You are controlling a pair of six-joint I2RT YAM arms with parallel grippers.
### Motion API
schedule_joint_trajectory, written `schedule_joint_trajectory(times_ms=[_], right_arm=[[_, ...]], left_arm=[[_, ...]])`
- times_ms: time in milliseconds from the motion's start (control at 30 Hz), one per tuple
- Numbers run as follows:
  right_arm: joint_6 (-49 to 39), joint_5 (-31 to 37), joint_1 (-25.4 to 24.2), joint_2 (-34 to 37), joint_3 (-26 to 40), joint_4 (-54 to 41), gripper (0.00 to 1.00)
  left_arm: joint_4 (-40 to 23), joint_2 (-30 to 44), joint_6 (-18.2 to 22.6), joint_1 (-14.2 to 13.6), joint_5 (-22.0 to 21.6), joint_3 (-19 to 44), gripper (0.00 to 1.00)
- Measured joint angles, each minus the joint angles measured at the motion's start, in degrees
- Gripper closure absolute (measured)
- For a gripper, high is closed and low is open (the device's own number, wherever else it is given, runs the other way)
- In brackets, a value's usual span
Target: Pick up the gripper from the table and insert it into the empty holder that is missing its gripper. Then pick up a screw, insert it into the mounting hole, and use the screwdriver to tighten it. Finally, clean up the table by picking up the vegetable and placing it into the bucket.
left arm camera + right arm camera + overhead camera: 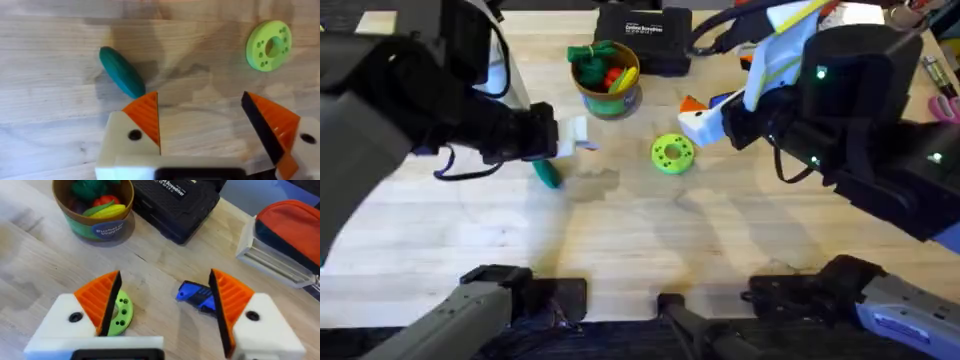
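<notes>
A teal-green oblong vegetable (548,174) (121,71) lies on the wooden table (640,240), just ahead of my left gripper (575,135) (200,100), which is open and holds nothing. The yellow bucket (607,78) (93,210) with a green band stands at the back centre and has several toy vegetables inside. My right gripper (695,118) (165,277) hangs open above the table. The blue screwdriver (197,295) (722,99) lies on the wood just beyond one of its orange pads. The loose gripper piece, the holder and the screw are out of view.
A flat bright-green disc with holes (672,153) (268,46) (120,312) lies between the two grippers. A black case (645,38) (175,205) sits behind the bucket. A red pouch on a clear box (285,235) is at the back right.
</notes>
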Motion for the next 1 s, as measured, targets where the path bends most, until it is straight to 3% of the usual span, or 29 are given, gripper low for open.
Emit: schedule_joint_trajectory(times_ms=[167,367,533,700,867,1000], right_arm=[[0.0,0.0,0.0,0.0,0.0,0.0,0.007],[0.0,0.0,0.0,0.0,0.0,0.0,0.007],[0.0,0.0,0.0,0.0,0.0,0.0,0.007],[0.0,0.0,0.0,0.0,0.0,0.0,0.007],[0.0,0.0,0.0,0.0,0.0,0.0,0.007],[0.0,0.0,0.0,0.0,0.0,0.0,0.007]], left_arm=[[-0.7,6.8,-4.5,3.7,-0.1,0.5,0.015],[3.0,12.0,-14.9,7.0,0.0,0.5,0.015],[0.5,15.2,-22.4,7.2,-0.6,0.5,0.015],[-2.9,17.7,-30.6,7.2,-8.4,0.6,0.014],[0.2,19.7,-34.0,7.2,-13.1,0.6,0.015],[0.9,21.4,-35.1,7.2,-13.7,0.6,0.015]])
